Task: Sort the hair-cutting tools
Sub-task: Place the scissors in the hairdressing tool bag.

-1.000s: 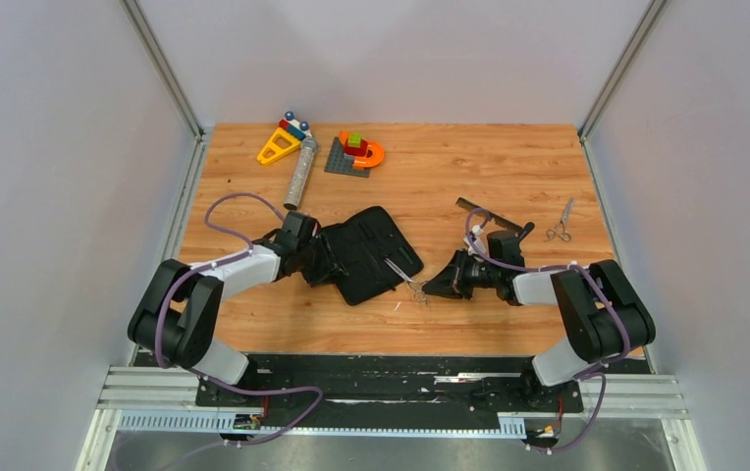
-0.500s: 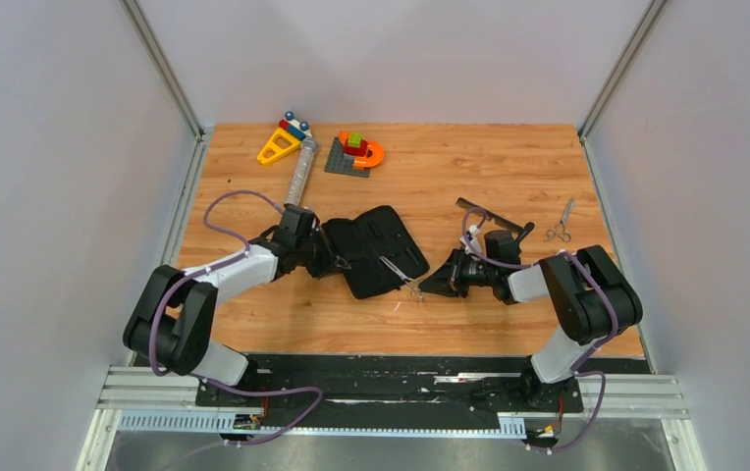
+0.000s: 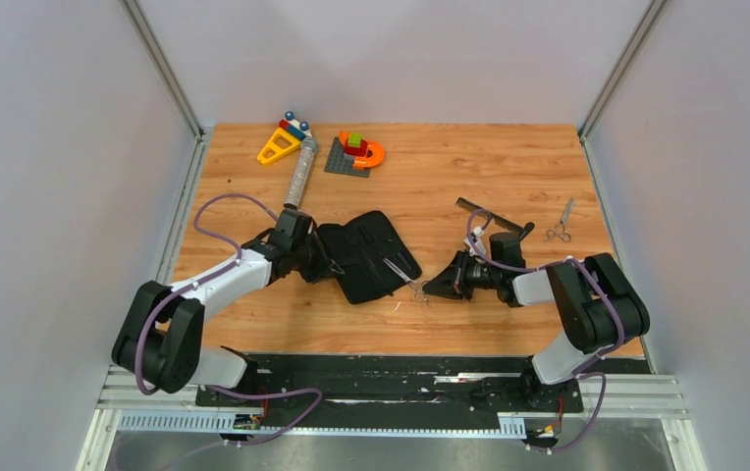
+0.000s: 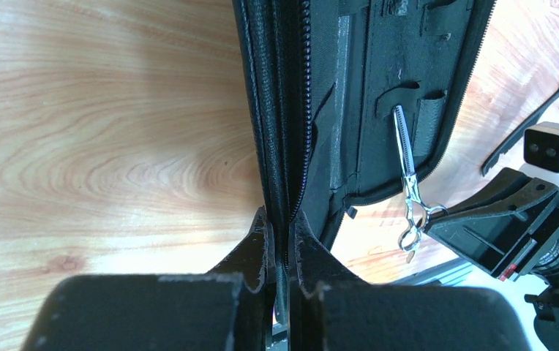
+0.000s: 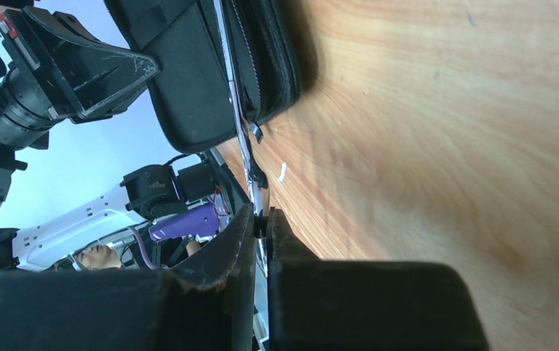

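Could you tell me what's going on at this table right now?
The two arms are packing hair-cutting tools into an open black case. The left gripper is shut on the case's zipped edge, pinning it. The right gripper is shut on the ring end of the scissors, whose blade lies on the case's lining beside a strap. The other scissors and the combs lie on the table beyond the right arm, not yet packed.
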`<state>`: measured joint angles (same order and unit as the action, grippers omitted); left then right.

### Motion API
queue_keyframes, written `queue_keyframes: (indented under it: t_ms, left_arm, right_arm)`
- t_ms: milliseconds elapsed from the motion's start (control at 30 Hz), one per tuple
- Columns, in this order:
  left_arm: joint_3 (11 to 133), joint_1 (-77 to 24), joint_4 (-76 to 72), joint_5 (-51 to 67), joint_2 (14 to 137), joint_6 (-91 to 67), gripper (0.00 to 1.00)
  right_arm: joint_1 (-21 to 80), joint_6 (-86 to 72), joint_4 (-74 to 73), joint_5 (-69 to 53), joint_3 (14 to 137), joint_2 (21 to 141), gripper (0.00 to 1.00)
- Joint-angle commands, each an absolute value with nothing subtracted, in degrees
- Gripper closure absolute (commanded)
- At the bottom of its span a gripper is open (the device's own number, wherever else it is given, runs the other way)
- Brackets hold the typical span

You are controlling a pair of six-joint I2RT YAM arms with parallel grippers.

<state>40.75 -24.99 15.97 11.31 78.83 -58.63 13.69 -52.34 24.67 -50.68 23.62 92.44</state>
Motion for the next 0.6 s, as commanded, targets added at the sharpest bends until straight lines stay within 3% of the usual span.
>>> queue_keyframes:
  t_ms: [0,567]
  left_arm:
    - [39.56,-24.85,21.42,7.35,76.38,-58.34,1.0]
    - [40.35,-24.87,24.62,7.84,73.39,-58.55,1.0]
  right_arm:
    - [12.77,-50.2,23.75,-51.2,21.97,90.19,1.0]
    - [12.87,-52.0,30.53,-52.77,20.3,93.36,1.0]
